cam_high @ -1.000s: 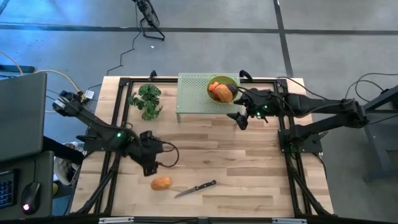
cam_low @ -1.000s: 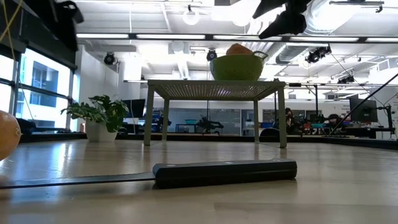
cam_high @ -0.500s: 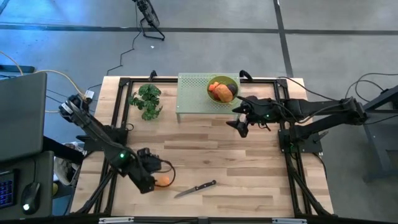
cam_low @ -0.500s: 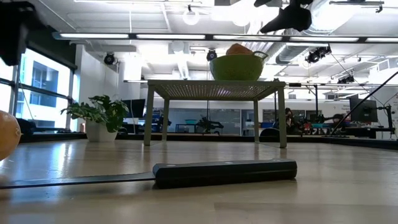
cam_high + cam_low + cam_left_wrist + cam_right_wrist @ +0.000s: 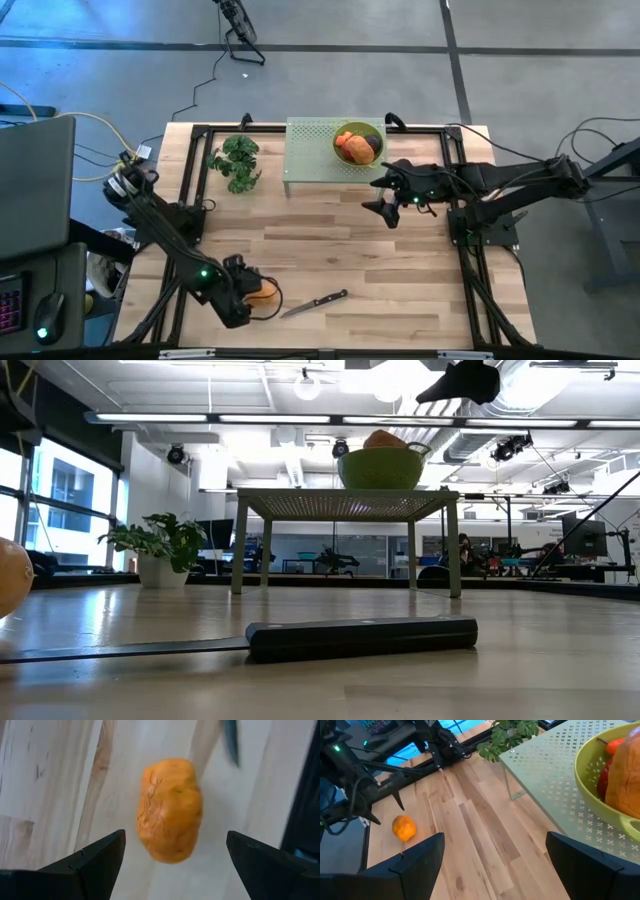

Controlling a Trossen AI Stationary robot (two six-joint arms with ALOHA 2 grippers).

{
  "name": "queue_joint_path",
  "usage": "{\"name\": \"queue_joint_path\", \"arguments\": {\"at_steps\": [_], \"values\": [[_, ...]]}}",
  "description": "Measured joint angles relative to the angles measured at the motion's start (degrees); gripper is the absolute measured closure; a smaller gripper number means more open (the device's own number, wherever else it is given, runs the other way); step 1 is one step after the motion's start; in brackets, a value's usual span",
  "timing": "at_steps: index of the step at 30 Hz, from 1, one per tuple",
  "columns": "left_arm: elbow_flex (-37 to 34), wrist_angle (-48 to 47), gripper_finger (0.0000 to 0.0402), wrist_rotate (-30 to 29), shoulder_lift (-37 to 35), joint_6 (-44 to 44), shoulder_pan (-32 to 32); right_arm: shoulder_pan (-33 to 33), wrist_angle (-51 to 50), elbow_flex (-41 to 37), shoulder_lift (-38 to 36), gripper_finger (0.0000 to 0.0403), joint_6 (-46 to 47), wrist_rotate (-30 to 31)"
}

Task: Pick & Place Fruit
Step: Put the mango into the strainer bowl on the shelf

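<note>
An orange oval fruit lies on its side on the wooden table near the front left. My left gripper hangs just above it, pointing steeply down and open, with one finger on either side of the fruit and clear of it. More fruit, orange, red and dark purple, fills a green bowl on a pale green perforated stand at the back. Below that stand, over the table's middle right, my right gripper is open and holds nothing.
A black-handled knife lies just right of the orange fruit, its blade pointing toward it. A green leafy bunch sits at the back left. Bare wood stretches across the table's middle.
My left gripper has swung toward the table's near edge and sunk, coming over the orange fruit with its fingers still open. My right gripper has drifted a little away from the bowl toward the near edge. The fruit and knife have stayed put.
</note>
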Motion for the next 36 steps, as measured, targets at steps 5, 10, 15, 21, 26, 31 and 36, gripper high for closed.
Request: {"name": "queue_joint_path", "arguments": {"at_steps": [5,10,15,21,26,31,36], "values": [[0.0,0.04,0.0062,1.38,2.47,-0.2,0.15,-0.02,-0.07,0.0,0.52,0.0063,0.0,-0.04],[0.0,0.53,0.0062,2.31,4.27,-1.24,0.15,-0.02,-0.13,0.0,1.03,0.0063,-0.18,-0.25],[0.02,1.24,0.0062,2.33,6.76,-1.27,0.15,-0.02,-0.02,0.0,0.92,0.0063,-0.2,-0.24],[0.02,1.7,0.0062,2.33,9.83,-1.13,0.15,-0.02,-0.04,0.0,0.96,0.0063,-0.22,-0.24],[0.02,1.9,0.0062,2.29,11.58,-0.96,0.15,-0.02,-0.05,0.0,0.97,0.0063,-0.22,-0.24],[0.02,2.22,0.0062,2.03,11.73,-0.79,0.17,-0.02,-0.07,0.0,0.96,0.0063,-0.22,-0.24],[0.02,3.11,0.0095,2.15,11.74,-0.17,0.17,-0.02,-0.07,0.0,0.96,0.0063,-0.22,-0.34]]}}
